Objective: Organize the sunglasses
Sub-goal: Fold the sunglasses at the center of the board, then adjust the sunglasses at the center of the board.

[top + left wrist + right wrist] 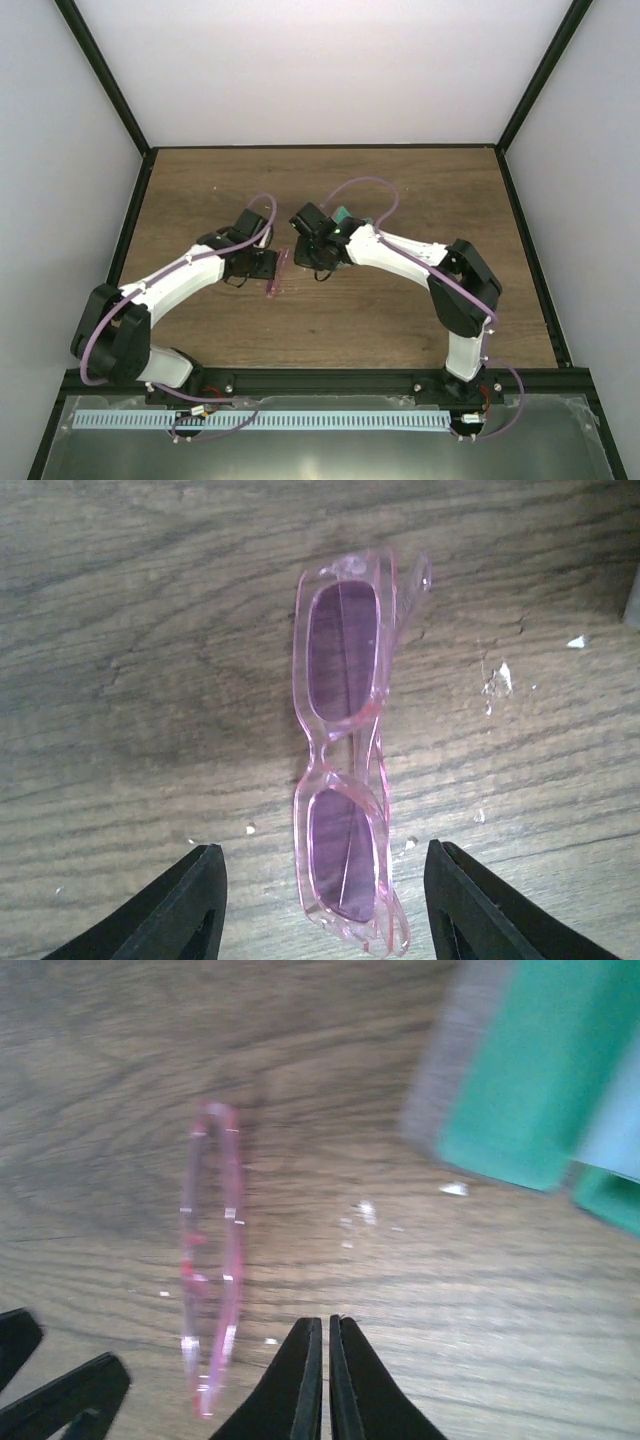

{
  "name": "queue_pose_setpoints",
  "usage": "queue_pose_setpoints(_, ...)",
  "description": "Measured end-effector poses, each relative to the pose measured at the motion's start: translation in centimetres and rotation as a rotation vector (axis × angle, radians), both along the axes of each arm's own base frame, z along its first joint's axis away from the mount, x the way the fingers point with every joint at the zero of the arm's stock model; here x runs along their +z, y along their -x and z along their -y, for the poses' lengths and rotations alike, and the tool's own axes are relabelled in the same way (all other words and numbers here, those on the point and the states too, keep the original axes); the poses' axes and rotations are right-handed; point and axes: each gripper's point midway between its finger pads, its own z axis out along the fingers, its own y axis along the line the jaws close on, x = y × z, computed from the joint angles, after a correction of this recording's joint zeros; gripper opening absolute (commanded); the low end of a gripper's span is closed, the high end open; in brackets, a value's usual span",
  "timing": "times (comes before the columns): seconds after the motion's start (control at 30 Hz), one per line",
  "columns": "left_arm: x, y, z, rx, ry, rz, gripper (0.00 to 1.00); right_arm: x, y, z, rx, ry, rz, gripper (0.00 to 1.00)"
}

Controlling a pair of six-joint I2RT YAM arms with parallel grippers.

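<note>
The sunglasses (343, 750) are a slim folded pair with pink-magenta lenses and a clear pink frame, lying flat on the wooden table (120, 680). My left gripper (325, 880) is open just above the table, one finger on each side of the near lens, touching nothing. In the top view the sunglasses (277, 272) lie between the two grippers, with the left gripper (262, 265) over them. My right gripper (327, 1325) is shut and empty, just right of the sunglasses (212, 1260), which show edge-on there. In the top view the right gripper (318, 262) is beside the pair.
A blurred teal-green rectangular thing (540, 1070) lies at the upper right of the right wrist view, with a light blue piece (615, 1130) against it. It shows behind the right wrist in the top view (343, 215). Small white crumbs (497, 678) dot the wood.
</note>
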Motion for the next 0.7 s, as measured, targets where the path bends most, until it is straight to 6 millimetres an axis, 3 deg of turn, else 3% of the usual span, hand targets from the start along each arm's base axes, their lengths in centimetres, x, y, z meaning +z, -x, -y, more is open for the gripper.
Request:
queue_pose_setpoints(0.1, -0.3, 0.8, 0.5, -0.006, -0.066, 0.011, 0.47, -0.7, 0.5, 2.2, -0.043, 0.025, -0.016, 0.04)
queue_pose_setpoints(0.23, -1.6, 1.6, 1.0, -0.011, -0.138, 0.0, 0.45, -1.1, 1.1, 4.7, -0.092, 0.049, -0.027, 0.04)
queue_pose_setpoints(0.5, -3.2, 0.9, 0.5, 0.007, -0.22, -0.012, 0.38, -1.8, 2.9, 7.5, -0.131, 0.069, -0.044, 0.03)
queue_pose_setpoints(0.7, -4.0, 0.5, 1.0, -0.007, -0.235, -0.011, 0.38, -2.5, 3.6, 8.4, -0.147, 0.081, -0.058, 0.03)
